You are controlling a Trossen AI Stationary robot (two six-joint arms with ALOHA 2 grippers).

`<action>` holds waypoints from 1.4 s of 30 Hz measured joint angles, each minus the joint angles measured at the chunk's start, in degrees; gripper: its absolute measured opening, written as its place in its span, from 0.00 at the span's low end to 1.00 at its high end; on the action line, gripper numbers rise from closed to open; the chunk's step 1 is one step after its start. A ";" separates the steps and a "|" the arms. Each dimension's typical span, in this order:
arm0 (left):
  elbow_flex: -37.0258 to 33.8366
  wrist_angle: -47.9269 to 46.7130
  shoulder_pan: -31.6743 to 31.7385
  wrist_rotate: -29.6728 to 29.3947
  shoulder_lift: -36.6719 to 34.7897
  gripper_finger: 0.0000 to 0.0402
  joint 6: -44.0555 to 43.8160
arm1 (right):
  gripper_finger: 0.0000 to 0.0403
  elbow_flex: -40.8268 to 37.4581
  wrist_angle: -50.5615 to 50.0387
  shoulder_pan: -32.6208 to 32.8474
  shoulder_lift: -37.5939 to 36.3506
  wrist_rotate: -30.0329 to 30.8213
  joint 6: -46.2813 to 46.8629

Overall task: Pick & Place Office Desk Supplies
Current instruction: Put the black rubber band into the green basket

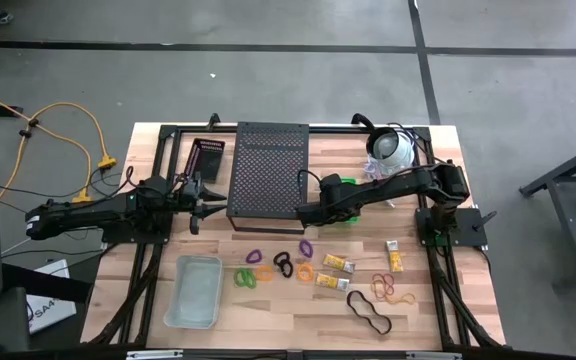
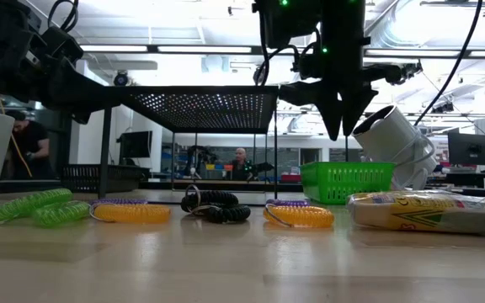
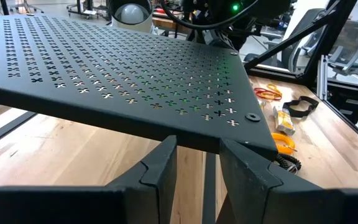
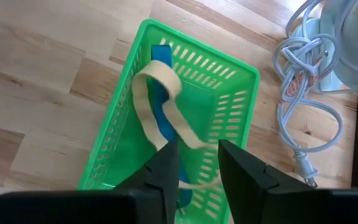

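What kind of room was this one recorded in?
Most likely a robotics lab or workshop: a wooden bench table on a bare grey concrete floor, with desks carrying dark computer monitors and a seated person behind it.

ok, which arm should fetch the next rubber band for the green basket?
Right. Its end effector hangs open over the green basket, and the rubber bands lie on its side of the table. The left end effector sits beyond the perforated stand, farther from both.
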 joint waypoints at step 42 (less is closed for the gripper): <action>0.00 -0.01 -0.01 0.00 0.01 0.29 0.00 | 0.25 -0.02 5.66 39.07 -0.04 -18.21 10.93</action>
